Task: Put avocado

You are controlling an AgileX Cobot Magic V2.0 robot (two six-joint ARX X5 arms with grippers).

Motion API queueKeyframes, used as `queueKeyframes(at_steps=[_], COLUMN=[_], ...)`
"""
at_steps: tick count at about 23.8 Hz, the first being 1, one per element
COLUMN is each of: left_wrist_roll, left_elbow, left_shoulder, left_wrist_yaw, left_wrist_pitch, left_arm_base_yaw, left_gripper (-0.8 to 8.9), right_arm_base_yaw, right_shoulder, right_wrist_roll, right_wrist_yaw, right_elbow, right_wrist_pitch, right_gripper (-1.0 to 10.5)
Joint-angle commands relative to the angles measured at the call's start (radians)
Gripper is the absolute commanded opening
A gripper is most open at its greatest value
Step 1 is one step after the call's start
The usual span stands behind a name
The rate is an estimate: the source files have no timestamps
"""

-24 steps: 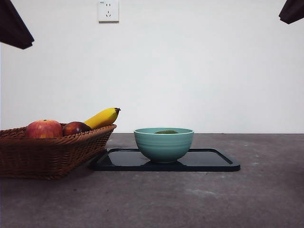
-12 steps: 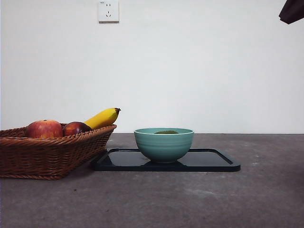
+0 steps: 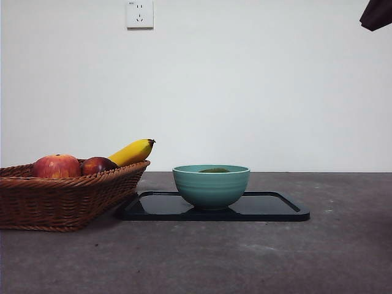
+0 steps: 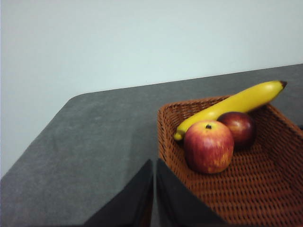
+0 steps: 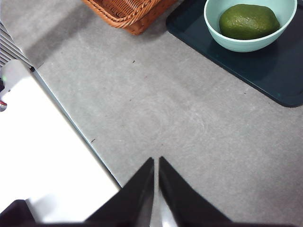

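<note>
The dark-green avocado (image 5: pixel 249 21) lies inside a teal bowl (image 5: pixel 221 41). In the front view only its top (image 3: pixel 214 170) shows above the bowl's rim (image 3: pixel 211 187). The bowl stands on a dark tray (image 3: pixel 269 208). My left gripper (image 4: pixel 155 189) is shut and empty, held high beside the wicker basket (image 4: pixel 246 189). My right gripper (image 5: pixel 155 187) is shut and empty, high above bare table, well away from the bowl. In the front view one arm shows only as a dark tip (image 3: pixel 376 13) at the top right corner.
The wicker basket (image 3: pixel 61 196) stands left of the tray (image 5: pixel 284 71) and holds a red apple (image 3: pixel 56 166), a dark red-brown fruit (image 3: pixel 98 165) and a banana (image 3: pixel 131 151). A white surface (image 5: pixel 42 161) borders the table's edge below the right arm.
The dark arm tip at the top left corner of the front view has gone out of view. The bowl, avocado and basket have not moved.
</note>
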Motion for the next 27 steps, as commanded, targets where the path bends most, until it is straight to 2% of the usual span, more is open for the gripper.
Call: queueKeyframes(at_steps=[1, 4, 9, 27], left_wrist_roll=[0.000, 0.001, -0.007, -0.023], left_elbow=[-0.032, -0.065, -0.064, -0.064], left_shoulder=[-0.029, -0.063, -0.062, -0.061], left_wrist_yaw=[-0.004, -0.004, -0.006, -0.006], left_wrist_pitch=[0.007, -0.016, -0.137, -0.139], left_arm_base_yaw=[0.003, 0.003, 0.003, 0.003], left_gripper=[0.08, 0.08, 0.08, 0.08], right_arm_base_yaw=[0.006, 0.006, 0.006, 0.006], right_shoulder=[0.007, 0.007, 0.007, 0.007], right_wrist_roll=[-0.008, -0.008, -0.008, -0.008], right_wrist_yaw=[-0.002, -0.002, -0.002, -0.002], right_elbow=[0.005, 0.005, 0.005, 0.005], right_wrist_pitch=[0.010, 0.010, 0.010, 0.010], right_gripper=[0.1, 0.1, 0.1, 0.1])
